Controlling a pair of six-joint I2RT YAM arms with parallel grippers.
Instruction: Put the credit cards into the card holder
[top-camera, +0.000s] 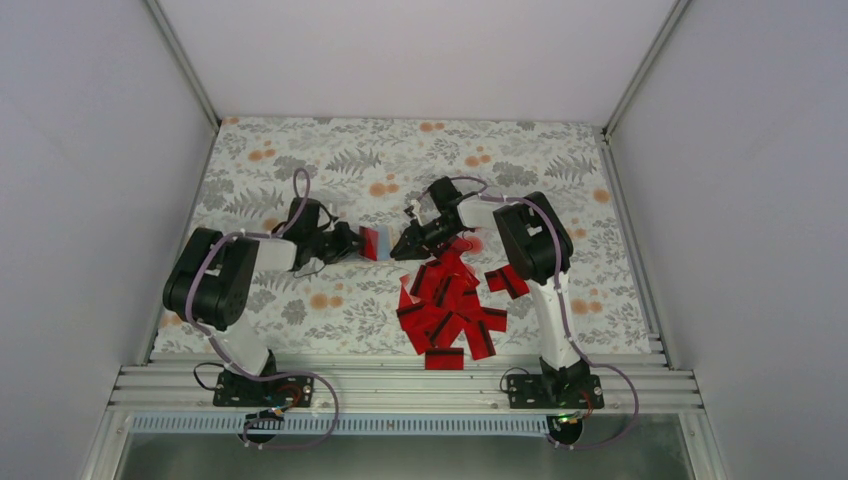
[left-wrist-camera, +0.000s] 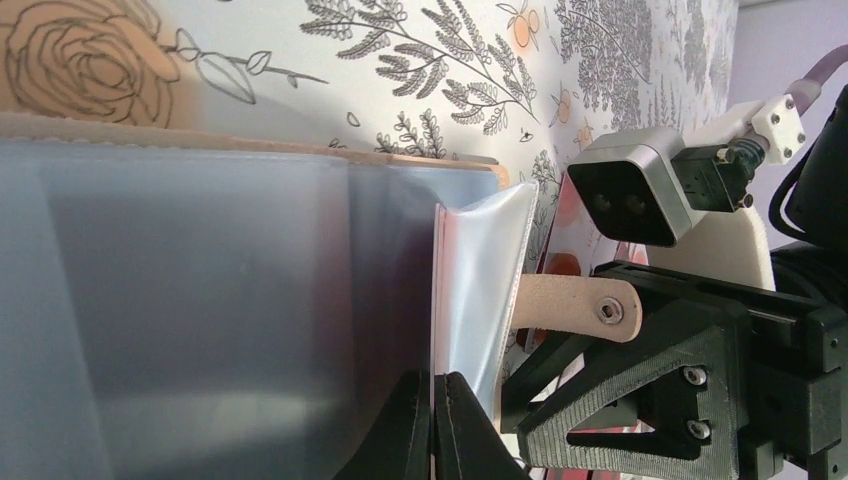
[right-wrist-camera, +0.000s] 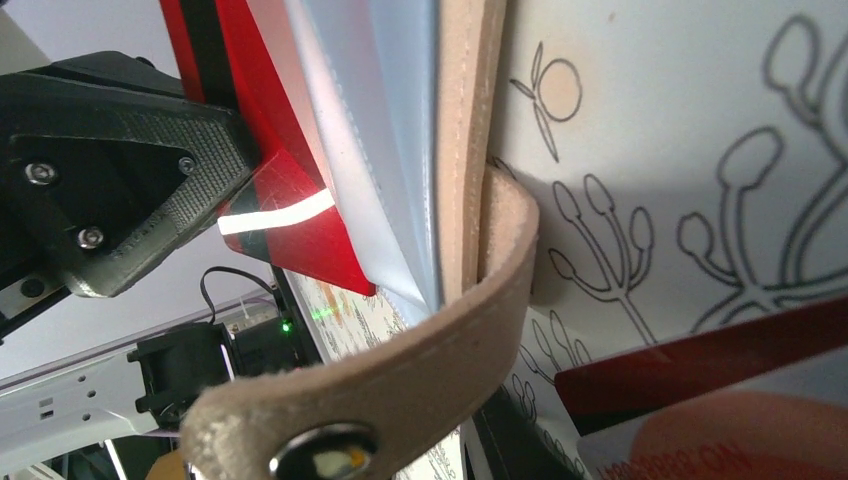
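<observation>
My left gripper (top-camera: 357, 243) holds a credit card at one of the clear sleeves of the tan card holder (top-camera: 376, 243), which lies on the cloth. This red card (right-wrist-camera: 285, 170) with a black stripe sits among the sleeves beside the tan cover (right-wrist-camera: 465, 120). The holder's snap strap (right-wrist-camera: 420, 370) hangs across the right wrist view and hides the jaws there. My right gripper (top-camera: 408, 246) has its tips (left-wrist-camera: 520, 378) close together at the holder's open edge; I cannot tell whether they grip anything. The credit cards (top-camera: 445, 305) lie heaped under the right arm.
A red card (right-wrist-camera: 700, 370) and a pale one with a red blot (right-wrist-camera: 750, 435) lie on the flowered cloth (top-camera: 330, 160) just under the right gripper. White walls (top-camera: 100, 150) enclose the table on three sides. The aluminium rail (top-camera: 400, 385) carries both arm bases.
</observation>
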